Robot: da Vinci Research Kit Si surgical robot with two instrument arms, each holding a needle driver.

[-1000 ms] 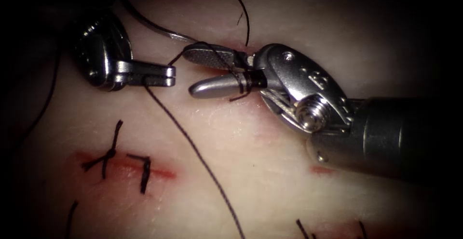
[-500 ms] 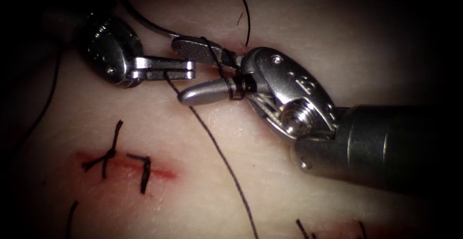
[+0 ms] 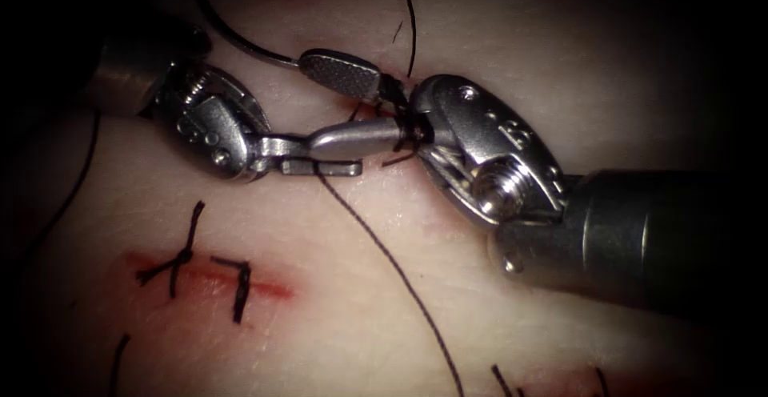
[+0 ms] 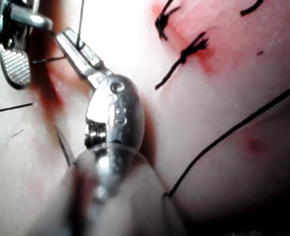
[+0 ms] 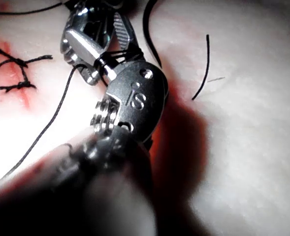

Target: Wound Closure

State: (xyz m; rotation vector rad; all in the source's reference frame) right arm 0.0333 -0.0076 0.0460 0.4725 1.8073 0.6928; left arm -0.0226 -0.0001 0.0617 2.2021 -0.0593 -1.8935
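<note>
My right tool (image 3: pixel 312 101) comes in from the right with its jaws open and nothing between them. Loops of black thread (image 3: pixel 410 134) are wound round the base of its jaws; the right wrist view shows these loops (image 5: pixel 112 58) too. My left tool (image 3: pixel 352 168) is shut on the thread just under the right tool's lower jaw. From there the thread (image 3: pixel 400 277) runs down to the lower right. The curved needle (image 3: pixel 240 41) lies on the tissue (image 3: pixel 336 317) at the upper left, held by neither tool. One end is hidden behind the right tool's upper jaw.
Two tied stitches (image 3: pixel 188 261) with short cut ends sit in red fluid at the lower left, seen also as stitches (image 4: pixel 194 49) in the left wrist view. A loose thread end (image 3: pixel 411 29) curls above the right tool. Red fluid (image 3: pixel 368 113) marks the cut under the open jaws.
My left tool has moved right and slightly down with the thread, from apart to against the right tool's lower jaw. The right tool has kept its jaws open and barely shifted.
</note>
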